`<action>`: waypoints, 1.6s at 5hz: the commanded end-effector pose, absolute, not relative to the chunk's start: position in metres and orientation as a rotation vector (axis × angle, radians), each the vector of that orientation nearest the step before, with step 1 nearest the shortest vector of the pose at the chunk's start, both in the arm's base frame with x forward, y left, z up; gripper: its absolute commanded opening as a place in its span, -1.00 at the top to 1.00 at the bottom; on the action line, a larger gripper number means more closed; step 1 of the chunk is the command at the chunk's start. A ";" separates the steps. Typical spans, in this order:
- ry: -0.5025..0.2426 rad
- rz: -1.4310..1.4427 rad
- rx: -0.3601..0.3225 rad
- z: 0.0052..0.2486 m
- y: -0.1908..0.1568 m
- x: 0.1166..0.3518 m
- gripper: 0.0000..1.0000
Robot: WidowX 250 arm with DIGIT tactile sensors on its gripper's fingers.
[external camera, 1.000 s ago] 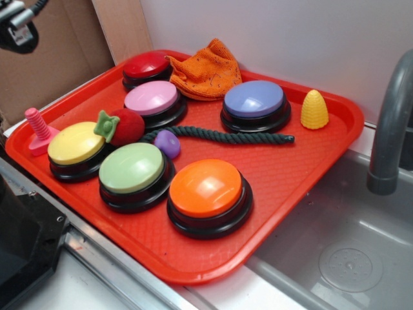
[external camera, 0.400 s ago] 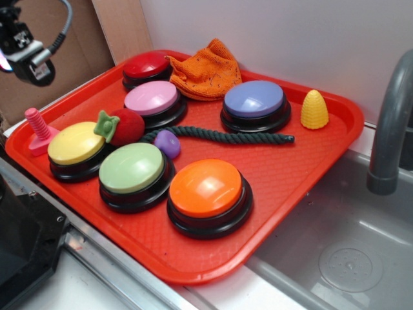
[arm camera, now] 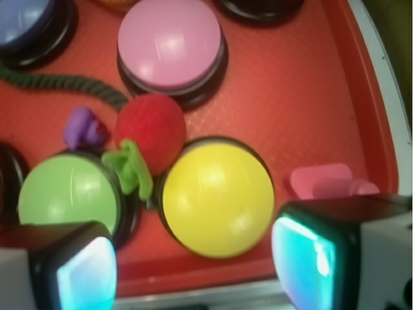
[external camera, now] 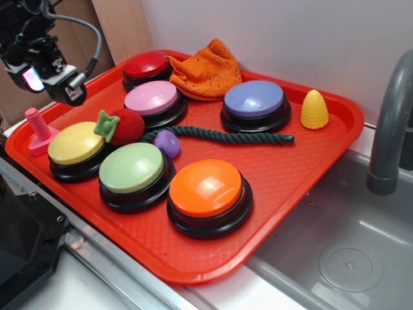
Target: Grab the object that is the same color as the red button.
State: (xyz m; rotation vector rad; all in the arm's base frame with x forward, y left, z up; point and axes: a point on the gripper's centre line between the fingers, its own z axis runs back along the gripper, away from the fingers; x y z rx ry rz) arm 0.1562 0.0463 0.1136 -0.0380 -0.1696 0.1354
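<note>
The gripper (external camera: 45, 72) hangs in the air above the left edge of the red tray (external camera: 303, 168), well clear of everything on it. In the wrist view its two fingers (arm camera: 80, 271) stand wide apart at the bottom of the frame, with nothing between them.

The red plush fruit (external camera: 128, 125) lies on the tray near its left side, its green leafy top (external camera: 106, 125) pointing toward the yellow button (external camera: 76, 143). It sits wedged among three buttons: touching the yellow button, just beside the pink button (external camera: 151, 98) behind it, and close to the green button (external camera: 131, 168) in front. From the wrist camera the fruit (arm camera: 150, 126) shows between the pink button (arm camera: 170, 44) and the yellow button (arm camera: 218, 199), its leaves reaching toward the green button (arm camera: 68, 192).

The red button (external camera: 146, 65) stands at the tray's far left corner, next to a crumpled orange cloth (external camera: 206, 70). A small purple plush lump (external camera: 167, 143) rests beside one end of a dark rope (external camera: 226, 135) that runs across the middle of the tray. A pink peg (external camera: 39, 129) stands at the left edge.
</note>
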 end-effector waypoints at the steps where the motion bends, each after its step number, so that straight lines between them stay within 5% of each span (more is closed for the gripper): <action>1: -0.198 0.115 -0.046 0.087 0.037 0.189 -1.00; 3: -0.188 0.116 -0.089 0.069 0.031 0.209 -1.00; 6: -0.173 0.059 -0.014 0.054 0.026 0.222 -0.90; 7: -0.158 0.075 -0.013 0.054 0.025 0.219 1.00; 8: -0.147 0.094 -0.015 0.055 0.029 0.219 1.00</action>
